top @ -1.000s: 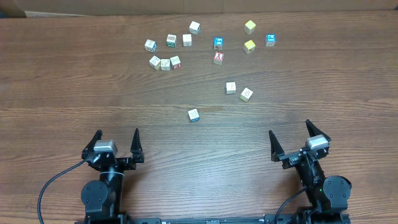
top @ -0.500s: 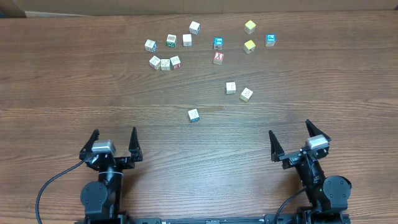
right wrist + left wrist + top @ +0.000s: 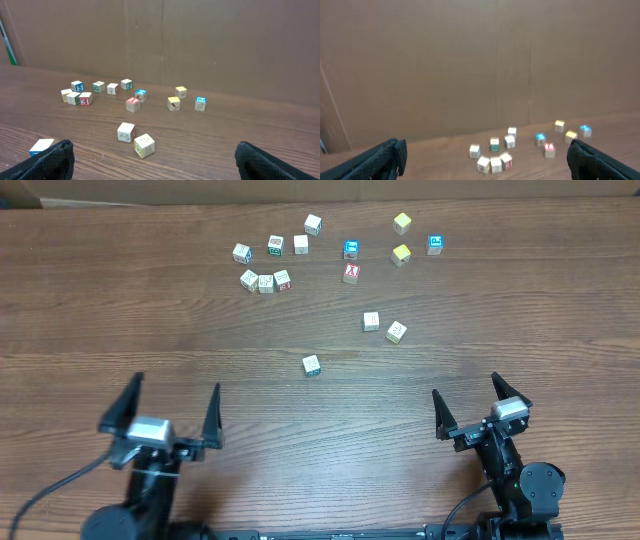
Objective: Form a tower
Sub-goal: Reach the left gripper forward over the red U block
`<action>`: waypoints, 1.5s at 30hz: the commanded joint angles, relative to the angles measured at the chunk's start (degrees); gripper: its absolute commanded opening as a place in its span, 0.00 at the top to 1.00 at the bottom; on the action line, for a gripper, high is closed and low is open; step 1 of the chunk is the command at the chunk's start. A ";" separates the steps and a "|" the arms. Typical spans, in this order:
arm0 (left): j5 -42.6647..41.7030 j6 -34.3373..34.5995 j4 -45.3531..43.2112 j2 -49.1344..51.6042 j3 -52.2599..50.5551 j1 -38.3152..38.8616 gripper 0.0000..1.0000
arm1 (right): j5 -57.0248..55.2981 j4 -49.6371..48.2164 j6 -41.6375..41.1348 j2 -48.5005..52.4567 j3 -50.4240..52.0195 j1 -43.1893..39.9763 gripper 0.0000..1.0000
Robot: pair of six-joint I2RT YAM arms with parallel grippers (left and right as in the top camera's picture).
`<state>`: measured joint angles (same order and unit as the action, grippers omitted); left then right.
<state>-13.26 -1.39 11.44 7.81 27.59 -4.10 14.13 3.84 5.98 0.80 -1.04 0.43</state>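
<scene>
Brown wood-grain table (image 3: 100, 330) fills the room's foreground, with a plain cardboard wall (image 3: 200, 40) along its far edge. Both arms (image 3: 515, 470) sit at the near edge. Left gripper (image 3: 175, 387) hangs over bare wood, near-left of the lone cube (image 3: 311, 365), its jaws spread wide and holding nothing. Right gripper (image 3: 466, 388) is near-right of that cube, jaws likewise wide apart and empty. Neither touches a cube. No tower stands yet: every cube lies single on the wood, none on another. Beyond the lone cube and a little right, two pale cubes (image 3: 371, 321) sit just beside each other. Farther beyond it is a red cube (image 3: 350, 273), with a blue cube (image 3: 351, 249) just behind. Far-right of the lone cube lie two yellow cubes (image 3: 401, 254) and a second blue one (image 3: 435, 244). Far-left of it, a row of three (image 3: 266, 282) sits touching or nearly so, with four loose cubes (image 3: 301, 244) scattered behind them. Left wrist view is blurred, so the printed faces cannot be read there.
</scene>
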 commanded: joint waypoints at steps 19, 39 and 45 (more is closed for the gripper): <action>-8.83 -6.32 62.71 69.26 91.93 0.37 0.00 | -0.55 -0.31 -0.59 -0.66 0.57 0.26 0.00; -11.80 7.80 71.25 95.67 95.97 0.37 0.00 | -0.55 -0.31 -0.57 -0.66 0.57 0.26 0.00; -12.52 9.33 72.89 99.95 95.89 0.44 0.96 | -0.52 -0.31 -0.59 -0.66 0.57 0.26 0.00</action>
<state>-24.14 6.11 83.11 105.97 122.41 -4.10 14.15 3.86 5.93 0.73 -1.04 0.43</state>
